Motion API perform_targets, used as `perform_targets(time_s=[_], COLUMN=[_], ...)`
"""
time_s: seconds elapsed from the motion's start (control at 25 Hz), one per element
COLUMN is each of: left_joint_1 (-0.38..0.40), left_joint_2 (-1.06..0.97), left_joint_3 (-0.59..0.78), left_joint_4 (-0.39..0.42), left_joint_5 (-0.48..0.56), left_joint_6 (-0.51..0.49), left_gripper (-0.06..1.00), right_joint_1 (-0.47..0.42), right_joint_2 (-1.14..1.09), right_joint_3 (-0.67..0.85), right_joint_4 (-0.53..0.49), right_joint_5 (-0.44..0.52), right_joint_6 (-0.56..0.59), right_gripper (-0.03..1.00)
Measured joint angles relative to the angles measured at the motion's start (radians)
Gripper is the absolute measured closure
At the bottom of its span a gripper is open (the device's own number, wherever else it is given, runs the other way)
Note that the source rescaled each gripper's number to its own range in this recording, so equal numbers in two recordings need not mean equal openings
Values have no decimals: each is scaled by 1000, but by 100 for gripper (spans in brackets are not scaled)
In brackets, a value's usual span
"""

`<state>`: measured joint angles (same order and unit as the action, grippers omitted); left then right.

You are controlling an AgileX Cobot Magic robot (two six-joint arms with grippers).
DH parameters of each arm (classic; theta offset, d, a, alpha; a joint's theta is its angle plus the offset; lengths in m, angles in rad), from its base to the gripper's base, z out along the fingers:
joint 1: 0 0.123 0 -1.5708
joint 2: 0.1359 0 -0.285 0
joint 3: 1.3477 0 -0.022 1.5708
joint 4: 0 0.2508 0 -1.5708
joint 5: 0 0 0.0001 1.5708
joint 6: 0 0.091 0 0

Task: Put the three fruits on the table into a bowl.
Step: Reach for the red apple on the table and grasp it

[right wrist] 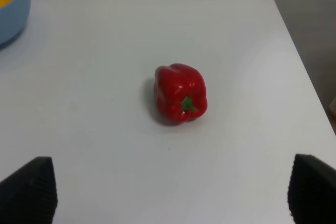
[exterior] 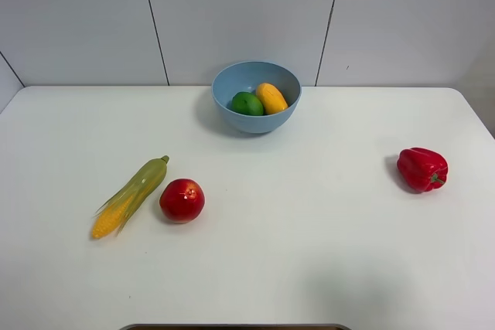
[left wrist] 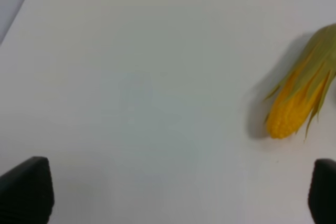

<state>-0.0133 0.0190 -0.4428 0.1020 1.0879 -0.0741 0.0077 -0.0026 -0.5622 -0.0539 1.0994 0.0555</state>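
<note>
The lime (exterior: 247, 103) and mango (exterior: 271, 97) lay in the bowl (exterior: 263, 123); the apple (exterior: 182, 200) sat unplaced on the tabletop (exterior: 309, 229); left fingers (left wrist: 26, 190) and right fingers (right wrist: 29, 190) were spread, empty.

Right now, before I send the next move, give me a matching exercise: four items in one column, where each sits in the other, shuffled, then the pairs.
Items
1. lime
2. apple
3. bell pepper
4. corn cob

Places
A. alone on the right side of the table
B. inside the bowl, next to the mango
C. lying slantwise, farthest left of all
D. on the table, just right of the corn cob

Pairs: 1-B, 2-D, 3-A, 4-C
</note>
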Motion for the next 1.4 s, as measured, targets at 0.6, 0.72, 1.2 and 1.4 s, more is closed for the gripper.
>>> perform_targets(time_s=[0.6, 0.72, 1.2, 1.4], left_joint_1=[0, 0, -175, -378], left_joint_2=[525, 636, 1030, 1143], left_joint_3=[-426, -502, -642, -671], left_joint_4=[-26, -43, -117, -48], left_joint_5=[-5, 0, -9, -27], left_joint_6=[240, 278, 296, 297], left_gripper=[-6, -6, -6, -6], right_joint_1=[0, 0, 0, 0], right_joint_2=[0, 0, 0, 0], right_joint_3=[0, 0, 0, 0], right_joint_4=[0, 0, 0, 0], right_joint_5=[0, 0, 0, 0], right_joint_6=[0, 0, 0, 0], right_gripper=[-1, -1, -1, -1])
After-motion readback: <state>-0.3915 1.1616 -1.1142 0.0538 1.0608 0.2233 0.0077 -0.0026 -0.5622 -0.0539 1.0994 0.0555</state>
